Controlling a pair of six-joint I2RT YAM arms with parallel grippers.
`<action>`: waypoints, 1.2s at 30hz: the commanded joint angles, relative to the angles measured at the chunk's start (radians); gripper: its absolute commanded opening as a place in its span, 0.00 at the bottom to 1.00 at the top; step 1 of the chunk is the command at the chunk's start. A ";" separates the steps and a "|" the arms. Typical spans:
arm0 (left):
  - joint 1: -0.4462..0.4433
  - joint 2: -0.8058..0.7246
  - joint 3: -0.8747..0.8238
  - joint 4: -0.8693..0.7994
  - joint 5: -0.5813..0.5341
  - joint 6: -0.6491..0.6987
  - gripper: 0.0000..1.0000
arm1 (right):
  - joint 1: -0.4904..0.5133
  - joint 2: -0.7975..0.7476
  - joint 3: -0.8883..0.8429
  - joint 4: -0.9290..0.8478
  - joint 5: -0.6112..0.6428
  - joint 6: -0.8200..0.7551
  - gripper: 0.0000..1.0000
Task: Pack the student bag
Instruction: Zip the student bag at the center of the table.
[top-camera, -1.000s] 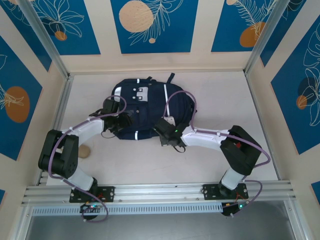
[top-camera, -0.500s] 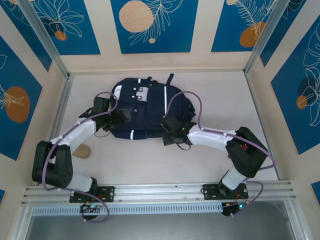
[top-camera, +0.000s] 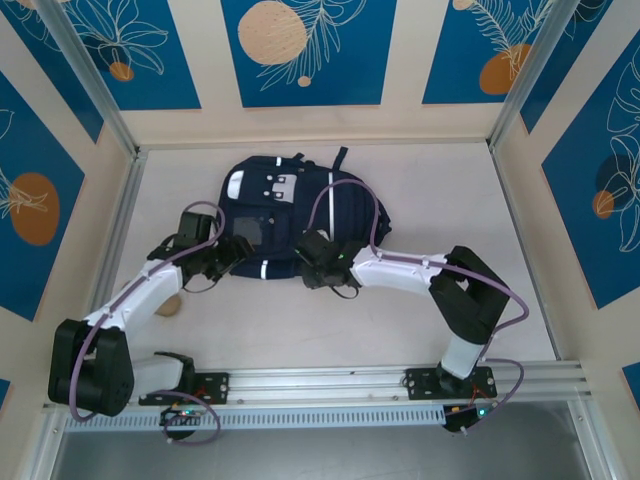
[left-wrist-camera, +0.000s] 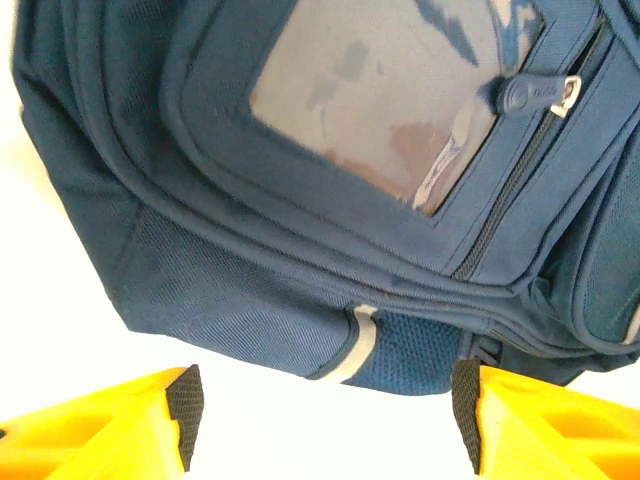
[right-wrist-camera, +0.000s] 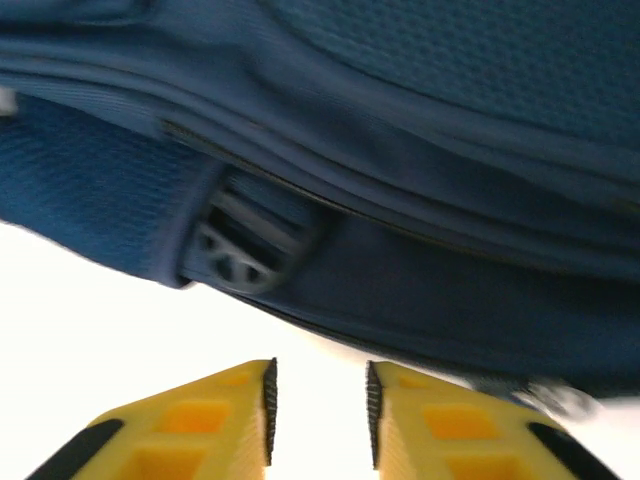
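One rounded, navy woven-fabric student bag.

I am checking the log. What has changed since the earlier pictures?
The right gripper slid left along the near edge of the student bag. The left arm's elbow swung down toward the near-left corner, while the left gripper stayed by the bag's near-left side. Neither gripper holds anything. The bag stayed in place.
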 joint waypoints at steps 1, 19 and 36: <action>-0.047 -0.024 -0.033 0.069 0.051 -0.087 0.68 | 0.023 -0.053 -0.010 -0.158 0.183 0.112 0.39; -0.231 0.155 -0.144 0.336 -0.107 -0.352 0.59 | 0.013 0.094 -0.006 -0.034 0.250 0.047 0.34; -0.229 0.221 -0.166 0.390 -0.336 -0.345 0.18 | 0.034 0.124 0.031 -0.103 0.427 0.085 0.19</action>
